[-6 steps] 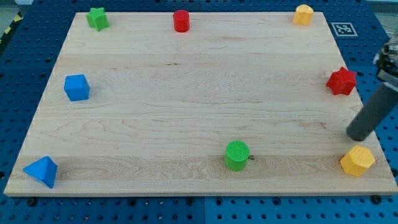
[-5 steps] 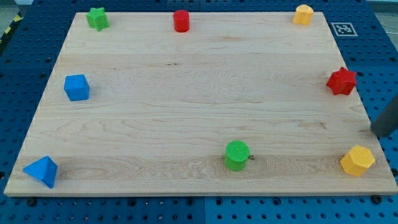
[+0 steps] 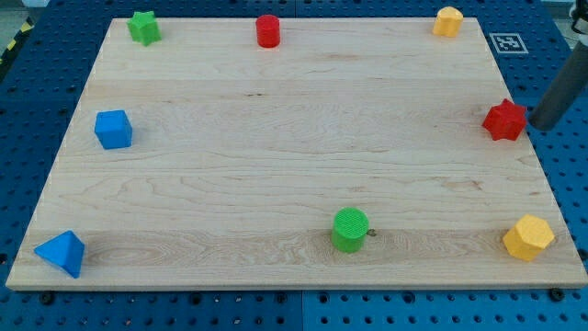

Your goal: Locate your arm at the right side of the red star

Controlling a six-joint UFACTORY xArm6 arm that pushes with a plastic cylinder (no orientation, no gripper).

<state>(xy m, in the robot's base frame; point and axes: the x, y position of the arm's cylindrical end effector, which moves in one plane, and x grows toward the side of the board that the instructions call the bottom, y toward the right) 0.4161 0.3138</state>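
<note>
The red star (image 3: 504,119) lies near the right edge of the wooden board (image 3: 294,184). My tip (image 3: 540,125) is just to the star's right, off the board's edge, over the blue pegboard. The dark rod rises from it toward the view's upper right. The tip sits very close to the star; I cannot tell if they touch.
A yellow block (image 3: 528,237) lies at the bottom right, another yellow block (image 3: 447,20) at the top right. A red cylinder (image 3: 267,30) and green star (image 3: 143,27) lie along the top. A green cylinder (image 3: 350,229), blue cube (image 3: 113,129) and blue pyramid (image 3: 62,253) lie elsewhere.
My tip has moved from beside the bottom-right yellow block up the view's right side, to just right of the red star. No block has moved.
</note>
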